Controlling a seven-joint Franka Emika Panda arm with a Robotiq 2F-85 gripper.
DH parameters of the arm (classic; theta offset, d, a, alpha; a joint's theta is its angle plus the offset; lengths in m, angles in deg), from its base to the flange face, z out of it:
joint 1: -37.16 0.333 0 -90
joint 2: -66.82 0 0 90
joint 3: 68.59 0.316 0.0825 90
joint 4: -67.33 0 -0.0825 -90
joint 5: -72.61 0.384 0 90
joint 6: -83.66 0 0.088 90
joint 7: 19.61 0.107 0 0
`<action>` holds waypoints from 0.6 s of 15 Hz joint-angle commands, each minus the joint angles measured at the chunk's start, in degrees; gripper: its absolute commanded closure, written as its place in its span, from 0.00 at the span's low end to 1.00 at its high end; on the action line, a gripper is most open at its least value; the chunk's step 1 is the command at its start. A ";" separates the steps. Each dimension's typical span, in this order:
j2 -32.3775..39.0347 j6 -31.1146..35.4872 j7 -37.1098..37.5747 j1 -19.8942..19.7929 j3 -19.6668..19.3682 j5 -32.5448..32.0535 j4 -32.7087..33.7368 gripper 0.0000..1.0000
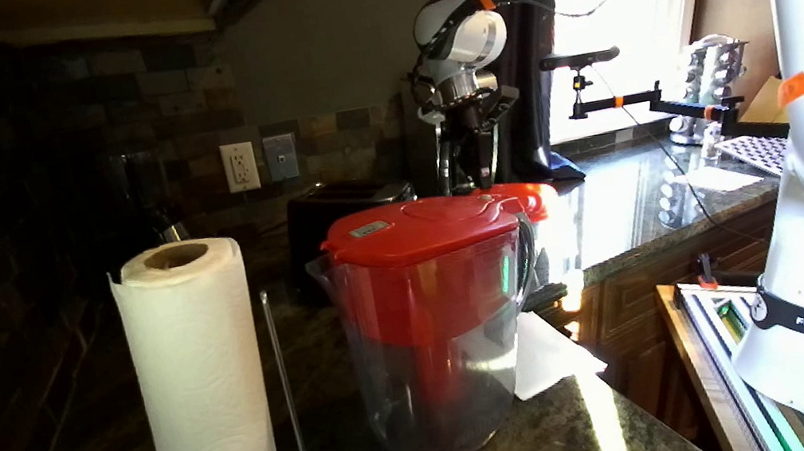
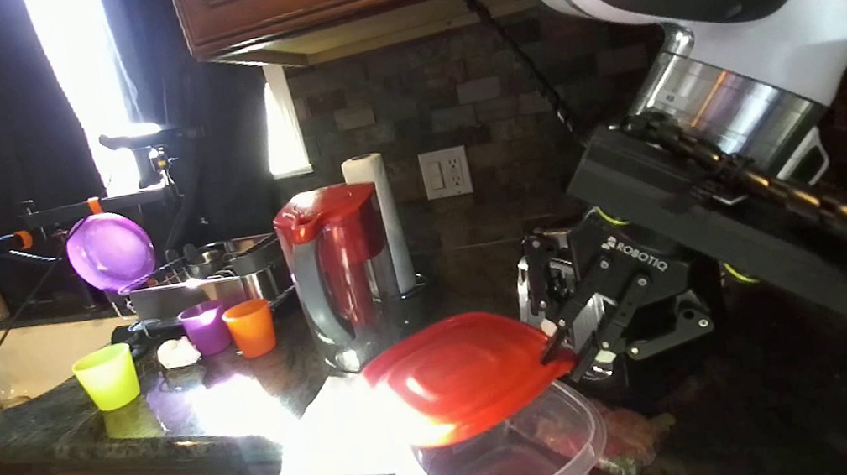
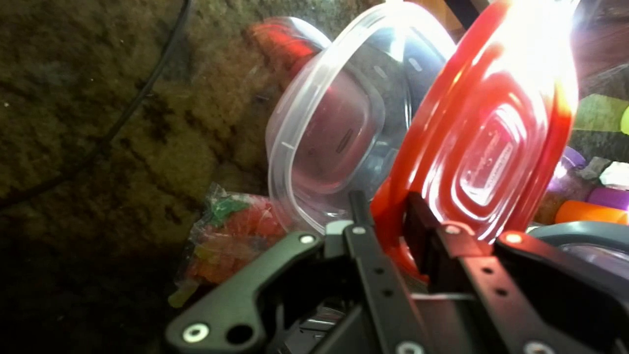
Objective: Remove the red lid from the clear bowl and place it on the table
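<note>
The red lid [image 2: 462, 376], rounded-square and glossy, is tilted above the clear bowl, off its rim. My gripper [image 2: 558, 348] is shut on one corner of it. In the wrist view the lid [image 3: 442, 157] runs out from between the fingers [image 3: 385, 199], right of the open bowl [image 3: 329, 132]. The clear bowl [image 2: 587, 462] stands upright on the dark, glossy stone table [image 2: 734, 426]. In an exterior view the lid [image 1: 533, 197] shows partly behind the large red-topped jug, by my gripper [image 1: 466, 184]; the bowl is hidden there.
The large jug [image 1: 435, 333] stands near a paper towel roll [image 1: 207, 393]. A bag of colourful items [image 3: 233, 236] lies beside the bowl. White paper [image 2: 336, 438] lies at the counter edge. A green cup [image 2: 108, 378], purple cup [image 2: 205, 329] and orange cup [image 2: 250, 329] stand further off. A cable [image 3: 132, 113] crosses the table.
</note>
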 commanded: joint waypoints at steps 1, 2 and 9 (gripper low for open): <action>-4.62 -2.61 0.00 0.16 0.09 0.63 -2.56 0.94; -5.50 -3.15 0.43 0.39 0.02 0.64 -2.80 0.94; -12.99 -5.40 5.61 2.10 -0.65 0.39 -6.14 0.94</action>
